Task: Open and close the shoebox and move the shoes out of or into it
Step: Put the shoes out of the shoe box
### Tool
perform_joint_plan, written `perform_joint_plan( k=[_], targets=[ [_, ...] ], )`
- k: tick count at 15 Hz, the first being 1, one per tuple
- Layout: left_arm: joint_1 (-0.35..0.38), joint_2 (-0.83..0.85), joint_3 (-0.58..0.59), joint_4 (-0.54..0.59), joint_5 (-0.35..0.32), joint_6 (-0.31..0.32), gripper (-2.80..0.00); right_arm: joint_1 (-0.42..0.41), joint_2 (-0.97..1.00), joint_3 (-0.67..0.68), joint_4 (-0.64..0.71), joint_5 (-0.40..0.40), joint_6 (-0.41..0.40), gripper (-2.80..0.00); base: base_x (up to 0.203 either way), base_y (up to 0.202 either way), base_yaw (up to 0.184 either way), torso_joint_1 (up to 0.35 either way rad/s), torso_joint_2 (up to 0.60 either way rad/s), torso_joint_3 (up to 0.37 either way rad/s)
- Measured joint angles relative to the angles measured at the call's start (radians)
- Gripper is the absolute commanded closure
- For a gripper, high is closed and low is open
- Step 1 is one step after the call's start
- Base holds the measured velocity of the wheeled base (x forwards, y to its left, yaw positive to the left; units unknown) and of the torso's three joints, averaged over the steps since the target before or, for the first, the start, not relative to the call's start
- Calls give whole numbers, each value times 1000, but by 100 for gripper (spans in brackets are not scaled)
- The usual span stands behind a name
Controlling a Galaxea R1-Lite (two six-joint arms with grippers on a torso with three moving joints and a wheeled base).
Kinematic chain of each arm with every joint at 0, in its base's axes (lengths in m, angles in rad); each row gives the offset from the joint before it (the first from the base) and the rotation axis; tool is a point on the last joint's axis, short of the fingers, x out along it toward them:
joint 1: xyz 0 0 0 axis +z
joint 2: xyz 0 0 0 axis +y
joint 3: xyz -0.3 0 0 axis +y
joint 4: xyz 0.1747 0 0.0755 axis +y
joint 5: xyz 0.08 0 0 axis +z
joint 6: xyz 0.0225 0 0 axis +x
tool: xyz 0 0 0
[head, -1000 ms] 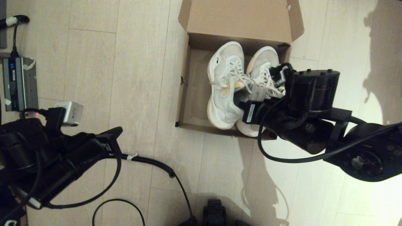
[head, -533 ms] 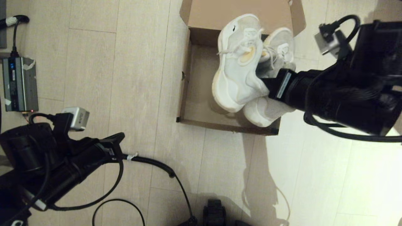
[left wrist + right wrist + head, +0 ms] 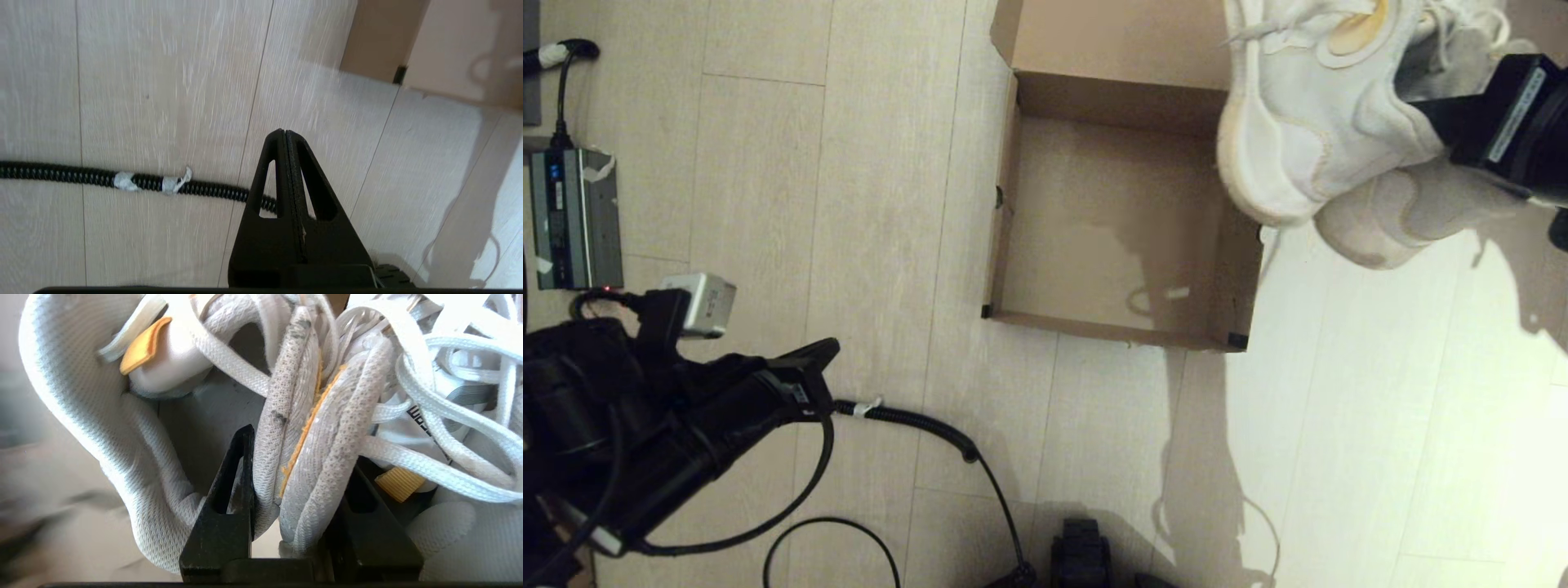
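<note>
Head view, right claw (image 3: 1429, 106) pinching shoes (image 3: 1307, 122) past shoebox (image 3: 1005, 204) edge

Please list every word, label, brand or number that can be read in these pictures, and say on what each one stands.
No text can be read in full.
Black print on the tongue label of one of the shoes: cut off by the laces, unreadable.
White label on the right gripper body: too small to read.
Grey device on the floor: markings too small.
Shoebox: no print shows.
</note>
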Motion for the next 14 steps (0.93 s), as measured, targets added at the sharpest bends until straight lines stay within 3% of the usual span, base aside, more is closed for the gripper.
perform_joint_plan(
  k=[3, 7, 12, 14],
  targets=[
    [0, -65, 17, 10, 7, 2, 0, -151, -24, 17, 2, -15, -110, 0, 0, 0, 0, 0, 0, 0],
    [3, -124, 54, 15, 76, -27, 0, -348, -17, 62, -20, -20, -185, 0, 0, 0, 0, 0, 0, 0],
    [4, -202, 78, 50, 80, -32, 0, -664, 35, 109, -158, -8, -180, 0, 0, 0, 0, 0, 0, 0],
    [5, -174, 24, 63, 43, -35, 0, -716, 102, 119, -195, 22, -152, 0, 0, 0, 0, 0, 0, 0]
  ],
)
